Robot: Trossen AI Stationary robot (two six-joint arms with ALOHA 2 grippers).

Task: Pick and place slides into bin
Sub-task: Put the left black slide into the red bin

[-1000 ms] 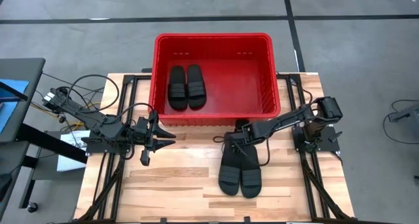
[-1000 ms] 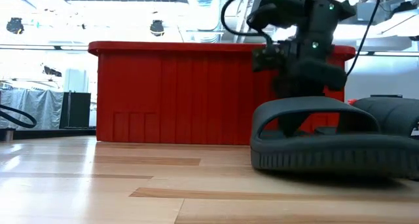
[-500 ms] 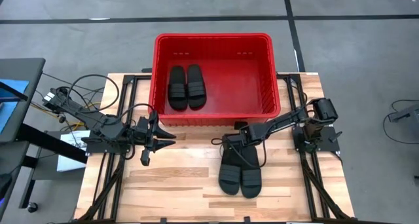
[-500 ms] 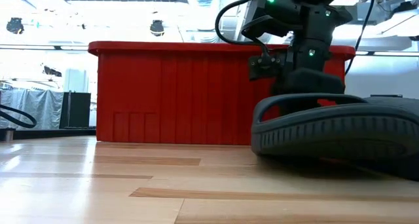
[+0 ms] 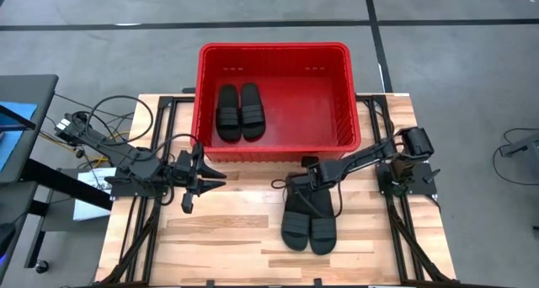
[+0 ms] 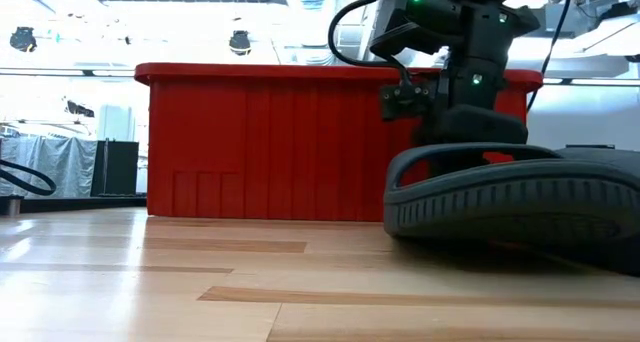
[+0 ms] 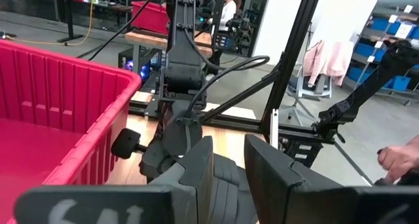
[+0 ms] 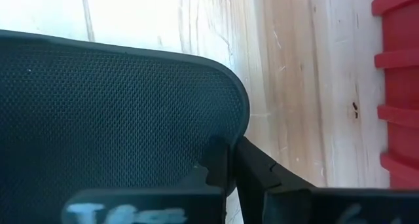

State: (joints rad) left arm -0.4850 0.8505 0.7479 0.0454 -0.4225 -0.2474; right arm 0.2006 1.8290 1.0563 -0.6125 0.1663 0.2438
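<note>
Two black slides (image 5: 240, 111) lie side by side on the floor of the red bin (image 5: 274, 48), at its left. Two more lie together on the wooden table in front of the bin, a left one (image 5: 296, 225) and a right one (image 5: 324, 229), toes toward the near edge. My right gripper (image 5: 296, 187) is shut on the far, heel end of the left slide. In the low view that slide (image 6: 510, 197) sits tilted. My left gripper (image 5: 215, 177) waits open over the table's left part, in front of the bin's left corner. My right gripper pinches the rounded rim of the left slide's heel end (image 8: 241, 129) between its two fingers. One finger (image 8: 213, 162) lies over the textured footbed, the other at the outer edge. It comes slanting down from the table's right. The slide sits tilted, its toe end on the table.
The bin's near wall (image 6: 270, 132) stands just beyond the held slide. The right half of the bin floor (image 5: 312, 103) is bare. Open tabletop (image 5: 227, 237) lies left of the pair. Beyond the table, the left wrist view shows a person's hand (image 7: 396, 158).
My right gripper has come down a little toward the table's near-left and shut on the left slide's heel end. In the low view that slide has tipped from lying flat to tilted.
</note>
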